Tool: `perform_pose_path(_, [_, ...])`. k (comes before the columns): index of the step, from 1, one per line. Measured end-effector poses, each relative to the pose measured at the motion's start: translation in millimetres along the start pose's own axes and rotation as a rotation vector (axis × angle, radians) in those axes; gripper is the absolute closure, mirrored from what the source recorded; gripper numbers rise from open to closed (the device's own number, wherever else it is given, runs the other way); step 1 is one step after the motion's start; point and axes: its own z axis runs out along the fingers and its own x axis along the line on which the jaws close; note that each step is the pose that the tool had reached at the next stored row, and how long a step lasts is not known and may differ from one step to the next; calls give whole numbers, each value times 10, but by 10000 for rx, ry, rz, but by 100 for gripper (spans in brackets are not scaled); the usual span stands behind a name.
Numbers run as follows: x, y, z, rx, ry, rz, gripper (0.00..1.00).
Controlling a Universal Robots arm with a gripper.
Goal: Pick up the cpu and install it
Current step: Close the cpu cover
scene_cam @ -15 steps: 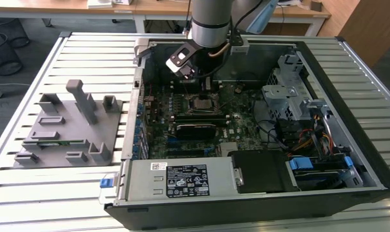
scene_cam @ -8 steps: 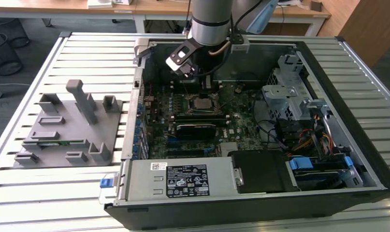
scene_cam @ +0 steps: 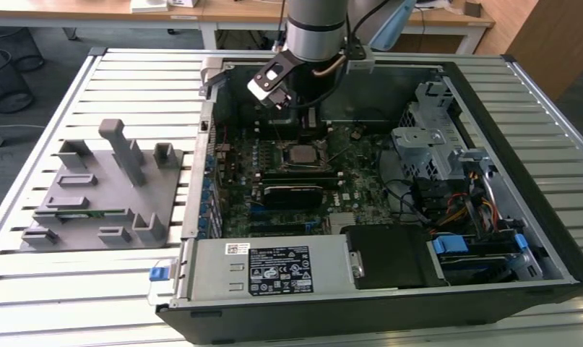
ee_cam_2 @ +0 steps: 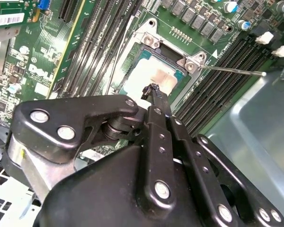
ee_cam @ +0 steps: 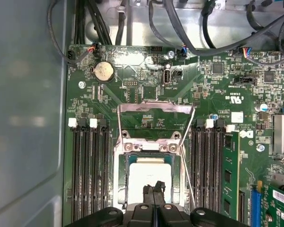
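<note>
Arm [scene_cam: 316,29] hanging over open computer case [scene_cam: 551,238], upper centre of exterior view. Fingers [ee_cam_2: 157,101] pressing together, pinching nothing, tips sitting right over cpu [ee_cam_2: 149,78]; touching or not, cannot tell. Cpu lying flat in motherboard socket [ee_cam: 119,163], silver top facing up, near middle of case in exterior view. Retention frame [ee_cam: 154,106] standing lifted open; thin lever [ee_cam_2: 232,71] sticking out beside socket. Memory stick [ee_cam: 231,175] sitting in slot near socket. Grey fixture tray [scene_cam: 98,188] resting on slatted surface [scene_cam: 127,79] at exterior view's left, well apart from case.
</note>
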Motion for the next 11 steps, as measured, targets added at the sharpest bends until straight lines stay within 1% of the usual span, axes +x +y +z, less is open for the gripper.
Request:
perform_pose_path(9, [-3,1,-116,1,0,0,89])
perform_pose_path(11, [-3,2,-126,1,1,0,89])
